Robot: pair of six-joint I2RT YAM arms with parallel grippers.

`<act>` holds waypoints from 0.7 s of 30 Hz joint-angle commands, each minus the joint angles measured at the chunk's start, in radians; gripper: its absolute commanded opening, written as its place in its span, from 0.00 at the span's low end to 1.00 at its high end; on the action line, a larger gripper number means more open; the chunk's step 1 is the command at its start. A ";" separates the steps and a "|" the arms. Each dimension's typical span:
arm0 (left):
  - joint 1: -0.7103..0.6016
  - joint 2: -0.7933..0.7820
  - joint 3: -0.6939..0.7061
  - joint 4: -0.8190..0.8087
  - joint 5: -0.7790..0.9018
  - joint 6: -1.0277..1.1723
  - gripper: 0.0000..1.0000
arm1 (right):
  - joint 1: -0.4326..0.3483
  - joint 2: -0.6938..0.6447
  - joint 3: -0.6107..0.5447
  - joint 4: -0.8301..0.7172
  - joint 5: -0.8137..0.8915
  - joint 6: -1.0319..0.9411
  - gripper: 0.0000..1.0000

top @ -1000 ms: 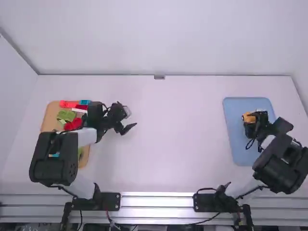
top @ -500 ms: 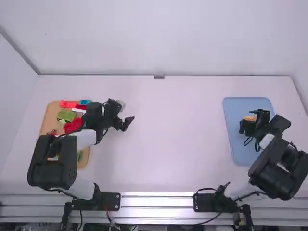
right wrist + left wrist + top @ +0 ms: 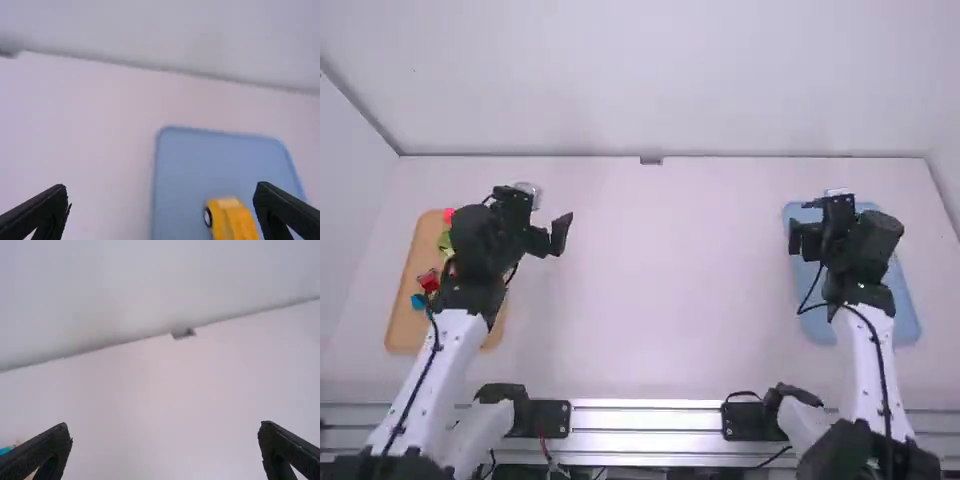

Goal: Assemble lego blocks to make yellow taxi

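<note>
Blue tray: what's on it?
A yellow block build with a dark-rimmed wheel sits on the tray. In the high view, the right arm covers part of it; what's behind there can't be seen.

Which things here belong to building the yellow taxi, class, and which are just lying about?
For the job:
- yellow toy car
- blue tray under it
- left gripper, right gripper

Lying about, it seems:
- red piece, green piece, blue piece
- brown tray holding them
</note>
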 commanded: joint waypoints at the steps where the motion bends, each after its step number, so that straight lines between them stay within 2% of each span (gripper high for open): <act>1: -0.005 -0.089 0.016 -0.024 -0.032 -0.013 0.99 | 0.061 -0.067 -0.003 -0.003 0.007 -0.010 0.98; 4: -0.008 -0.165 0.011 -0.056 -0.065 -0.017 0.99 | 0.123 -0.119 -0.008 0.002 0.012 -0.053 0.98; 10: -0.042 -0.222 -0.046 -0.016 -0.122 -0.074 0.93 | 0.179 -0.176 -0.065 0.050 0.069 0.003 0.92; 17: -0.042 -0.340 -0.164 -0.016 -0.240 -0.114 0.81 | 0.291 -0.294 -0.183 0.050 0.187 0.122 0.80; 21: -0.042 -0.426 -0.251 -0.016 -0.327 -0.114 0.73 | 0.291 -0.381 -0.270 0.050 0.272 0.209 0.72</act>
